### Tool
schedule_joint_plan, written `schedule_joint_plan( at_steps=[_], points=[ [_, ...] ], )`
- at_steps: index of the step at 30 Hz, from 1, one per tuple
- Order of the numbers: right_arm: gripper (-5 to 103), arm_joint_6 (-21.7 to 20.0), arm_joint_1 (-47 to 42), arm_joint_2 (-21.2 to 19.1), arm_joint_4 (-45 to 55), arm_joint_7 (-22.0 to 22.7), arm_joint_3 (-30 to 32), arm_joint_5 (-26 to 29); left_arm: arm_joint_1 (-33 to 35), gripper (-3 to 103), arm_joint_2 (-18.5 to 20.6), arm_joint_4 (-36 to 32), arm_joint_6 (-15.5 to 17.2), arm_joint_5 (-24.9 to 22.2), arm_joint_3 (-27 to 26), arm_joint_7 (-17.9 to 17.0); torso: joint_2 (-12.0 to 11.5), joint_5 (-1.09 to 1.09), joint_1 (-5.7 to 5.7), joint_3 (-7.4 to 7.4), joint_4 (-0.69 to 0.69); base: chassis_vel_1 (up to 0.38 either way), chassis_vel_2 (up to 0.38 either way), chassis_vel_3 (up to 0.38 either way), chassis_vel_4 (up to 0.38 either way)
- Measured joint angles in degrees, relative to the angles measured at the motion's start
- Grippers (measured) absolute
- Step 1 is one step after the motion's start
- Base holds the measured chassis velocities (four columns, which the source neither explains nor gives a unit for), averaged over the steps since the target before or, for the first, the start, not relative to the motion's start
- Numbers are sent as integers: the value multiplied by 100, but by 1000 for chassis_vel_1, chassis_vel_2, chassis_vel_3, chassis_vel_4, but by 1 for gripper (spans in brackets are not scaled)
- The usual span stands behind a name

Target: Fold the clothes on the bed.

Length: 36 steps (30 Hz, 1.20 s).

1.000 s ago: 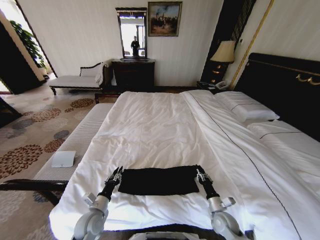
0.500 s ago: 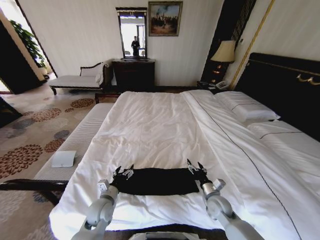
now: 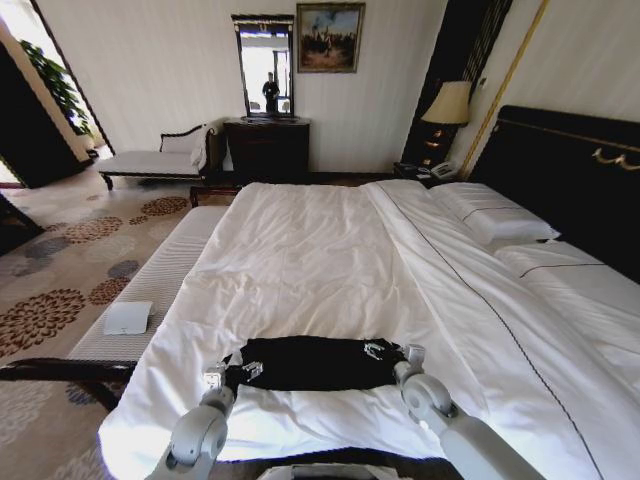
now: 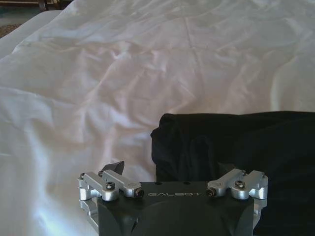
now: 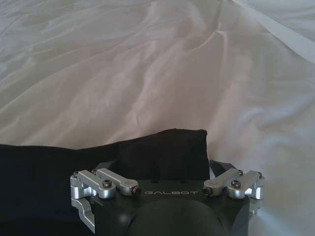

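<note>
The clothes (image 3: 310, 362) are a black garment folded into a flat band near the foot of the bed (image 3: 320, 250), whose white duvet is rumpled. My left gripper (image 3: 243, 369) is low at the band's left end and my right gripper (image 3: 385, 350) at its right end. In the left wrist view the left gripper (image 4: 170, 169) is open, its fingers spread around the corner of the black cloth (image 4: 231, 147). In the right wrist view the right gripper (image 5: 162, 164) is open too, with the cloth's end (image 5: 162, 147) between its fingers. The lettering "GALBOT" shows on both grippers.
White pillows (image 3: 495, 215) lie against the dark headboard (image 3: 570, 165) on the right. A pale bench (image 3: 150, 290) with a white card (image 3: 127, 318) runs along the bed's left side. A dresser (image 3: 268, 150), chaise (image 3: 155, 160) and lamp (image 3: 447, 105) stand by the far wall.
Both grippers turned and dropped from beside the cloth's far corners down onto its two ends. The black band now looks slightly bunched at the ends.
</note>
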Motion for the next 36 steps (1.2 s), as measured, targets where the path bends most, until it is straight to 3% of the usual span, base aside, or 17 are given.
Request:
schedule_joint_plan(
  at_steps=[8, 13, 17, 22, 25, 31, 36],
  points=[
    [100, -94, -1049, -233, 1263, 651, 306, -24, 698, 100, 225, -482, 138, 101, -191, -40, 1, 0, -1, 0, 1, 0, 0, 0, 0],
    [100, -139, -1358, -204, 2125, 1059, 445, 16, 481, 100, 301, -1064, -121, -375, -377, 201, 2, -1, -2, -1, -1, 0, 0, 0, 0],
    [100, 48, -847, -92, 1940, 872, 425, 81, -34, 100, 250, -971, -137, -559, -335, 243, 2, 0, -1, 0, 0, 0, 0, 0, 0],
    [100, 255, -118, 38, 1012, 409, 268, 255, -525, 100, 48, -179, -142, -498, -65, 133, 0, 1, 1, 1, 2, 0, 0, 0, 0],
    [100, 317, 174, 93, 439, 140, 159, 293, -694, 100, -154, 307, -119, -410, 131, -104, 0, 0, 0, 1, 0, 0, 0, 0, 0],
    [100, 311, 257, 151, -21, 32, 67, 210, -483, 100, -100, 415, -59, 52, 314, -204, -1, 1, 0, 1, 1, 0, 0, 0, 0],
    [100, 287, -108, 150, 137, 153, 218, 117, 18, 100, 339, 52, 79, 130, 180, -207, 0, 0, 0, 0, -1, 0, 0, 0, 0]
  ],
)
